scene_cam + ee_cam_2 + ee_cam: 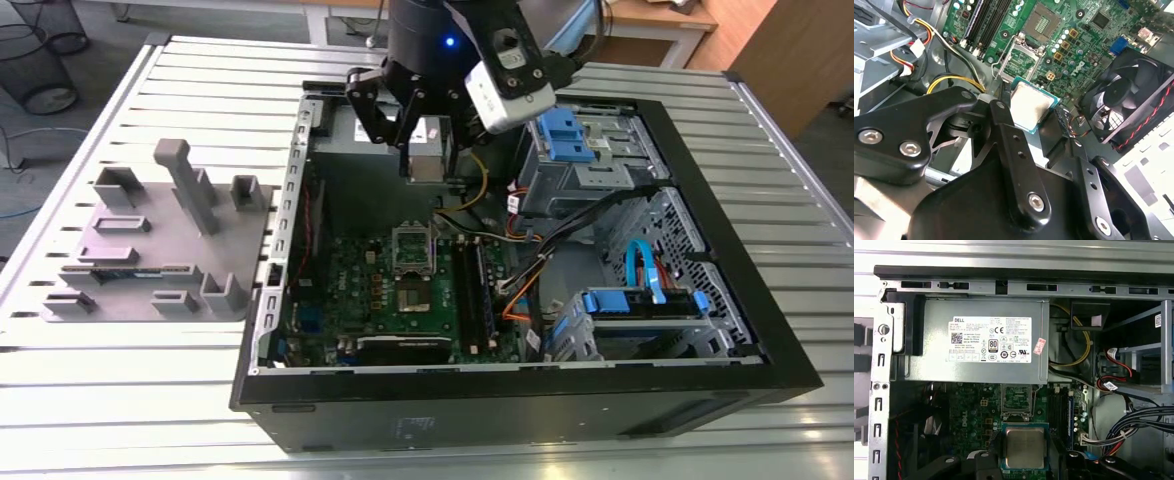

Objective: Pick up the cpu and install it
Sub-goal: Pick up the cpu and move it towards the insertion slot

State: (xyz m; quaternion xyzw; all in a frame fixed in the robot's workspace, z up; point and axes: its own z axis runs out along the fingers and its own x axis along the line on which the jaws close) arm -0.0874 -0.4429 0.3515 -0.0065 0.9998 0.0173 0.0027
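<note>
Fingers (1004, 120) clamped on cpu (1025, 447), chip held in the air inside the case (534, 395), over the board (347, 290) near the open socket (1044, 20). I'd keep it level, edges squared to socket, no tilt, no sideways drag across it.

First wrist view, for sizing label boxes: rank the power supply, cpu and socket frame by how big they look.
1. power supply, clearly largest.
2. cpu.
3. socket frame. The cpu is nearer the camera, so ranks two and three are unsure.
</note>
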